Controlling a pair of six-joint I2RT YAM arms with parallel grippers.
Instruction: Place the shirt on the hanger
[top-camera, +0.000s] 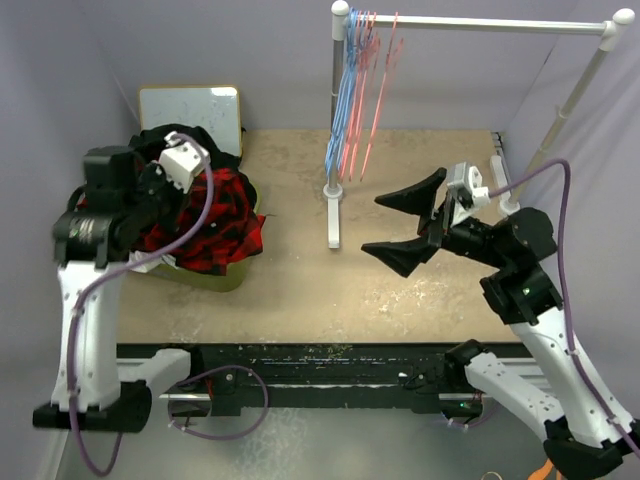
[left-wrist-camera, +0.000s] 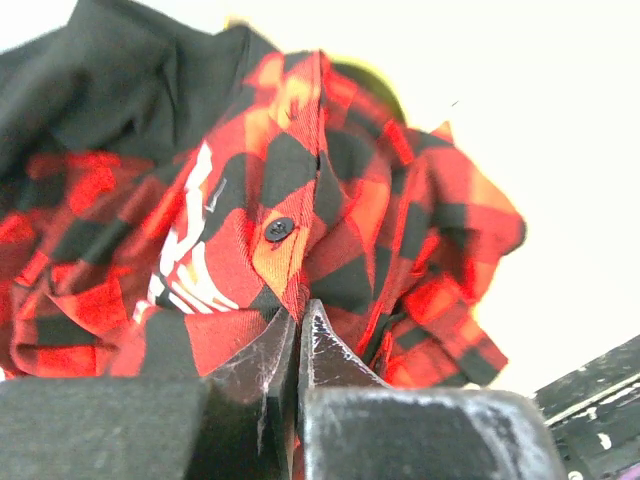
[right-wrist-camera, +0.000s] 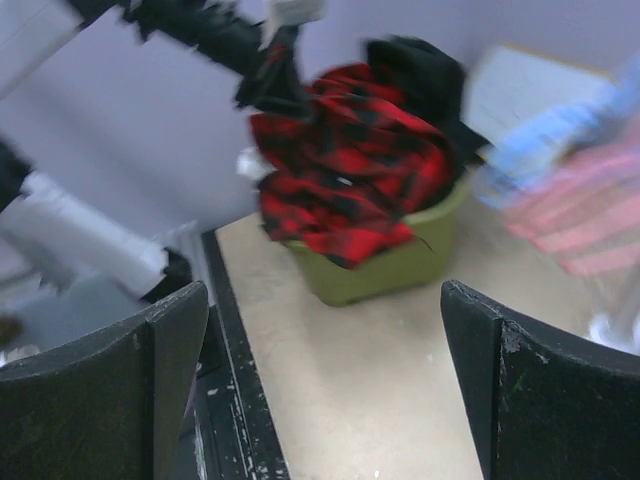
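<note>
My left end effector (left-wrist-camera: 298, 318) is clamped shut on a fold of the shirt (left-wrist-camera: 330, 200), near the button placket. The shirt is bunched in the green bin (top-camera: 215, 275) at the left of the tabletop (top-camera: 300, 290), with a black garment (top-camera: 170, 140) just behind it. My right end effector (top-camera: 371, 224) hangs wide open over the middle, holding nothing. The hanger (top-camera: 380, 95) is on the rack (top-camera: 480, 24), among others, well apart from the shirt. I judge the step in hand to be pulling the shirt free. I should lift straight up and slowly, checking that only red check comes and the black stays, then find the collar for my right side.
</note>
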